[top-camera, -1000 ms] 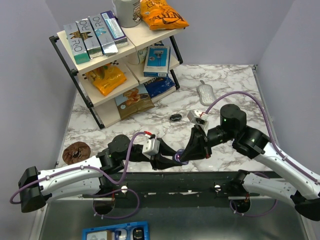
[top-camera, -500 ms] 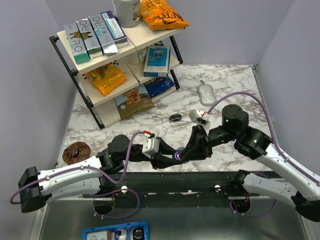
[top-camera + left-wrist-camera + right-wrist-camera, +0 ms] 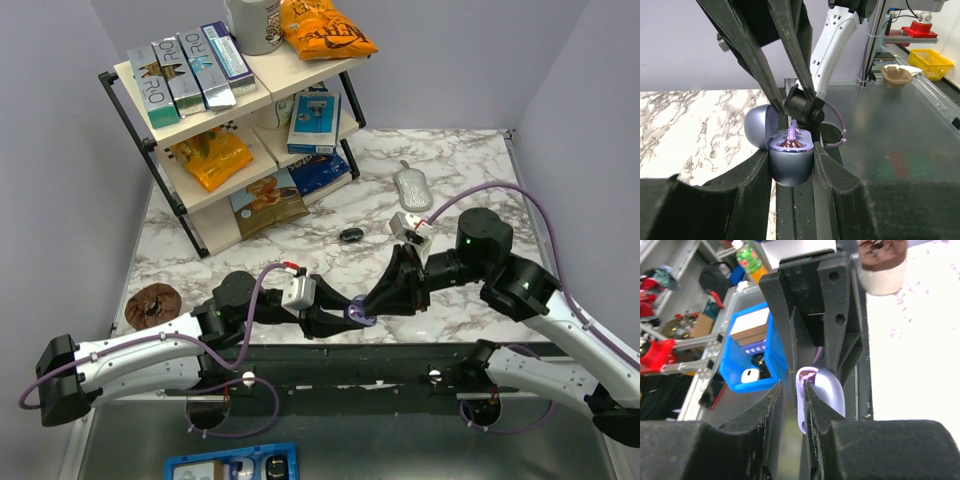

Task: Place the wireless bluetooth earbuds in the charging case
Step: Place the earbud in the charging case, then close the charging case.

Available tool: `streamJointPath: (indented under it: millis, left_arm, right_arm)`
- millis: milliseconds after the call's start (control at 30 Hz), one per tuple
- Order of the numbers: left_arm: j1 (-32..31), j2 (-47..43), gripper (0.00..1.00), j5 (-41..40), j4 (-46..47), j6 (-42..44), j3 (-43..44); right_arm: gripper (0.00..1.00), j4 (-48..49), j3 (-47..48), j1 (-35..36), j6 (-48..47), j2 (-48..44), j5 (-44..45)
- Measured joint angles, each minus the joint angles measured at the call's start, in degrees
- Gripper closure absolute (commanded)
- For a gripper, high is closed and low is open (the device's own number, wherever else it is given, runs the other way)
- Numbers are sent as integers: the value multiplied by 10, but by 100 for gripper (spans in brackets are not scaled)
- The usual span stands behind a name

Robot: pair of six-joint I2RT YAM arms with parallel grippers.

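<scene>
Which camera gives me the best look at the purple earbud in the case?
Left wrist: the purple earbud sits in the open charging case, close up. Right wrist shows only a sliver; top external, an indistinct speck.

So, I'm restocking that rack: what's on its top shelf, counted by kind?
RO cartons: 4
white tub: 1
orange snack bag: 1
Total: 6
</scene>
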Motion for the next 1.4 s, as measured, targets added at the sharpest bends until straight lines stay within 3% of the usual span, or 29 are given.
streamJointPath:
  millis: [333,467,567,800,1400]
  left_arm:
    - [-1,-6,100,0,3,-2,-3]
    - [-2,-10,100,-3,11,-2,-4]
    - [-2,-15,100,-7,12,-2,-4]
    - [-2,-23,100,-29,15,-1,-13]
    - [-2,-22,100,-92,15,17,-13]
  right_arm:
    - [68,-25,18,-1,-25,-14,52]
    - [70,-22,13,-1,-16,-53,143]
    - [66,-20,13,-1,-4,-72,225]
    - [57,-32,14,-2,15,-13,307]
    - [59,-38,10,-2,16,1,260]
